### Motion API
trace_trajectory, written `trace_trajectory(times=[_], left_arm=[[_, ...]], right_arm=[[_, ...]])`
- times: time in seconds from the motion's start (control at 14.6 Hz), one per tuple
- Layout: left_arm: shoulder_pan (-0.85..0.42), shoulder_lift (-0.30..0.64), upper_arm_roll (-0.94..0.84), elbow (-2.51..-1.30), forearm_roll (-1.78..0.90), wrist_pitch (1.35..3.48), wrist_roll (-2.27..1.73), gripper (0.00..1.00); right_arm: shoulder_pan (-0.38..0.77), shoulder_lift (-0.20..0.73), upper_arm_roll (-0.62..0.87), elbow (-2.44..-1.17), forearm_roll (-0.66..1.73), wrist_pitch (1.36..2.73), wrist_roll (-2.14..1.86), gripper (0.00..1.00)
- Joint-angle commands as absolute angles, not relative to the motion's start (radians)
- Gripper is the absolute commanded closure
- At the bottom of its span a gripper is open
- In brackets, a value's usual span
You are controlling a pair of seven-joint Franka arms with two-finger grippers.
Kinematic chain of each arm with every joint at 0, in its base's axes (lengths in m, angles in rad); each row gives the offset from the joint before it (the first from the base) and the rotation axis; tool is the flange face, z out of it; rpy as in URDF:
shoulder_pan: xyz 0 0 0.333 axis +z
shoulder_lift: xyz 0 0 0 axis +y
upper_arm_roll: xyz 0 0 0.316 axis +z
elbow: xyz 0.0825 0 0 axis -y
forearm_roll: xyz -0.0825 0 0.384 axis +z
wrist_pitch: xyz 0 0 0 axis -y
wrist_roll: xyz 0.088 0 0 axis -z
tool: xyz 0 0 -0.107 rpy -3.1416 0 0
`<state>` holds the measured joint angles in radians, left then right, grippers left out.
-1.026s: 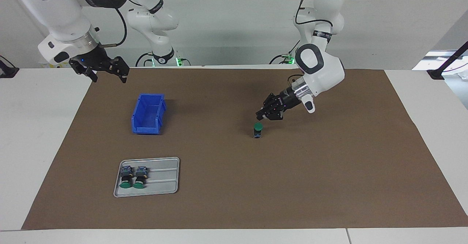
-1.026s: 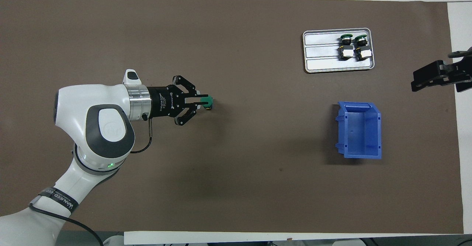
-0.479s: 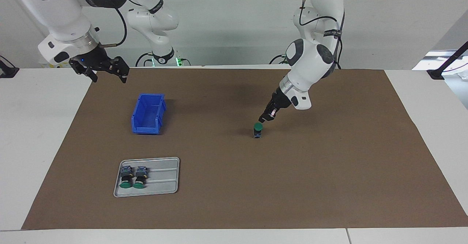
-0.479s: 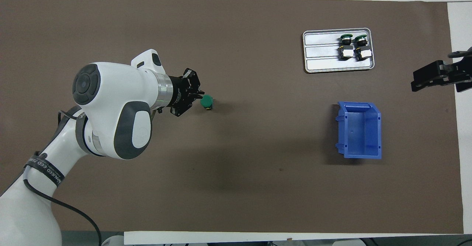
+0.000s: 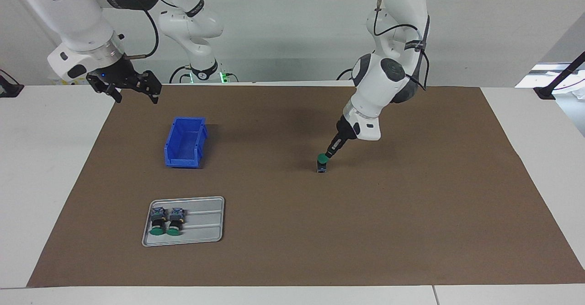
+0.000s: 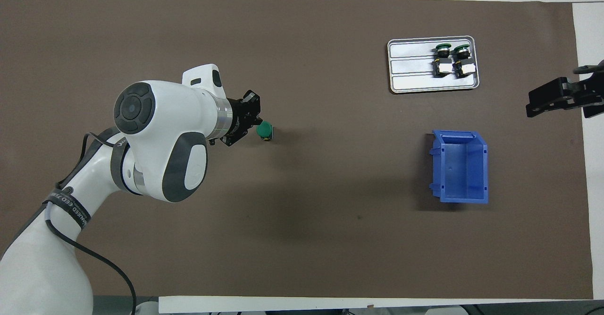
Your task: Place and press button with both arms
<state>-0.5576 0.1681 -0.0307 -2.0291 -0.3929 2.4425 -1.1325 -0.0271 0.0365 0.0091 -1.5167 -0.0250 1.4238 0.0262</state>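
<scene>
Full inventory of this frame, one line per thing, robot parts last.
standing button: 1, green cap, blue-grey body, upright on the mat toward the left arm's end.
tray buttons: 2, green caps, lying side by side in the tray.
tray: 1, silver-grey, farther from the robots than the bin.
bin: 1, blue, toward the right arm's end.
mat: 1, brown, covering the white table.
left tool: 1, black, shut, tips at the standing button's cap.
right tool: 1, black, open, raised over the mat's edge, waiting.
</scene>
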Motion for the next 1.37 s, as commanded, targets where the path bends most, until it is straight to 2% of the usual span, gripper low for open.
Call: trace_trajectory(times=[0.0,1.3], left_arm=[[-0.568,0.210,-0.023,-1.988,-0.357,2.462,-1.120,0.95],[-0.592,0.241,-0.026,-2.052,-0.354,2.488,-1.046,0.95]], right_arm=[[-0.026,0.014,0.008,-1.545,-0.020,1.437,0.003,0.00],[-0.026,0.014,0.009,-1.543,-0.020,1.437,0.003,0.00]])
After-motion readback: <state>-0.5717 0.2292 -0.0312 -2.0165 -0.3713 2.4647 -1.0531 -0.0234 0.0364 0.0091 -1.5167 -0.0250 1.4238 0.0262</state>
